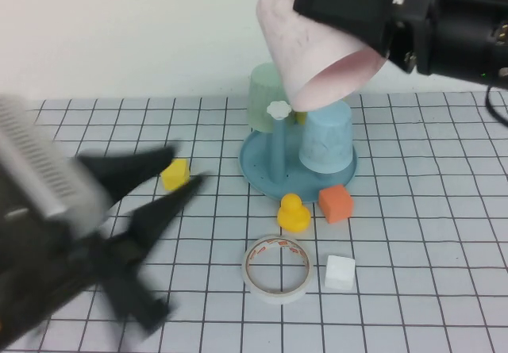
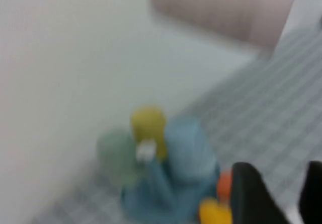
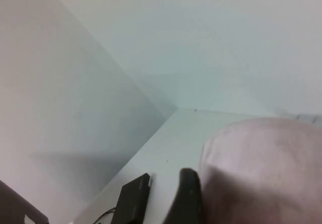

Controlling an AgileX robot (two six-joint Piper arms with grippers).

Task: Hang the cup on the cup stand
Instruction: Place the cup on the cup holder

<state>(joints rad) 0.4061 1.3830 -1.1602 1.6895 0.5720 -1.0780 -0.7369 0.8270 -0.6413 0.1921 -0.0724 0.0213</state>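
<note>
From the high view, the right gripper (image 1: 367,21) hangs in the air above the far side of the cup stand (image 1: 266,180), its fingers spread wide and clamped on the pink cup (image 1: 305,44); the cup is tilted, its open mouth facing down and toward the robot's right, just over the stand's white flower cap (image 1: 279,109); a mint green cup (image 1: 262,95) and a light blue cup (image 1: 327,137) sit upside down on the stand's pegs; the left gripper (image 1: 184,177), blurred, is high over the gridded tabletop (image 1: 429,226) on the robot's left, its fingers parted with nothing between them, a yellow block (image 1: 175,174) in view beyond it; nearer the robot lie a yellow duck (image 1: 293,212), an orange block (image 1: 336,203), a roll of tape (image 1: 277,270) and a white cube (image 1: 340,273).

In the left wrist view, all blurred, the stand (image 2: 151,201) shows with the green cup (image 2: 115,156) and blue cup (image 2: 188,151) on it; the pink cup (image 2: 226,7) hangs well above; two dark fingers (image 2: 254,196) of the left gripper show at the edge.

In the right wrist view, the pink cup (image 3: 261,173) fills one corner, a dark finger (image 3: 188,199) pressed on its wall.
</note>
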